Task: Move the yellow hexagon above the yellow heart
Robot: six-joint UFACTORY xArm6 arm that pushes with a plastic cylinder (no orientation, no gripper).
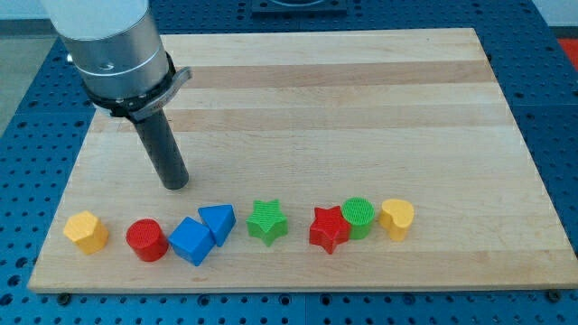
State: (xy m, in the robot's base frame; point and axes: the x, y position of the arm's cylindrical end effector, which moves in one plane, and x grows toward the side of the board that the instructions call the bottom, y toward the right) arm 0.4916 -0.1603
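One cam – high, angled down, near – whole board [298,99]

no readable text, label, brand, number or sign anywhere in view

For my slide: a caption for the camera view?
My tip stands above a bottom row of blocks, yellow hexagon far left, yellow heart far right.

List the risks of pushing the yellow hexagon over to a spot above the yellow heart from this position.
1. The yellow hexagon block sits near the wooden board's bottom-left corner; a misaimed push could slide it off the edge.
2. My tip is up and right of the hexagon, so it must circle round it, passing close to the red cylinder block.
3. A straight rightward push would plough through the row of blocks before the yellow heart block; the hexagon probably needs to go upward first.
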